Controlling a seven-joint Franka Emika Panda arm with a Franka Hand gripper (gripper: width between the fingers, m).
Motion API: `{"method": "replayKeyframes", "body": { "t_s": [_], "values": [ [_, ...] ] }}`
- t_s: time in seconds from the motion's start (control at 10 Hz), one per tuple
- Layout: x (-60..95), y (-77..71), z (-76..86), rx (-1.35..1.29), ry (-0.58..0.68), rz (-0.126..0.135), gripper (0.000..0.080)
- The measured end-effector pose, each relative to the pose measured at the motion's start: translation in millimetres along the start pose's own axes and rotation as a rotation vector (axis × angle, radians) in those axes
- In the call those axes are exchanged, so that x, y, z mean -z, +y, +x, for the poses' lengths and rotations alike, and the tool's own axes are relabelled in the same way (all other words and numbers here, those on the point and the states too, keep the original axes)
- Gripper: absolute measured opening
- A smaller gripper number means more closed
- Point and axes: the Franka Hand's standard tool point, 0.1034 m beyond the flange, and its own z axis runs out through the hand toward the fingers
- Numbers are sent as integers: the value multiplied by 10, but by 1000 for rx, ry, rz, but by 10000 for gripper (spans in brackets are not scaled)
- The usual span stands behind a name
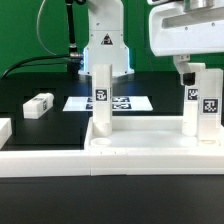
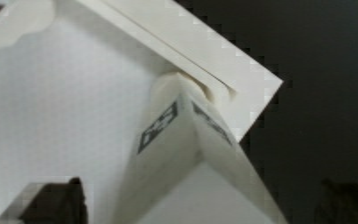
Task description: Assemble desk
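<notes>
Exterior view: the desk top [image 1: 140,150] is set at six o'clock, a first leg [image 1: 101,95] upright at its nine o'clock end; about the second leg [image 1: 205,105], at three o'clock, the gripper [image 1: 186,72] is spread wide, nothing gripped.

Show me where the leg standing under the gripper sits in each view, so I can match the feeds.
Exterior view: the leg stands upright on the desk top at the exterior view's right, just below the gripper.
Wrist view: the same leg fills the middle, seen down its length, clear of both fingers.
Shared landmark: the leg's black-and-white tag.
</notes>
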Motion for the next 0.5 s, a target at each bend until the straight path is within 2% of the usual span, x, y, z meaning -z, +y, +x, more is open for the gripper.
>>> {"method": "replayKeyframes", "body": {
  "t_s": [0.2,0.3,0.5],
  "values": [
    [55,-89,1,340,27,-16,649],
    [27,-103,-39,518,31,-34,649],
    [31,-87,-7,501,33,-34,649]
  ]
}}
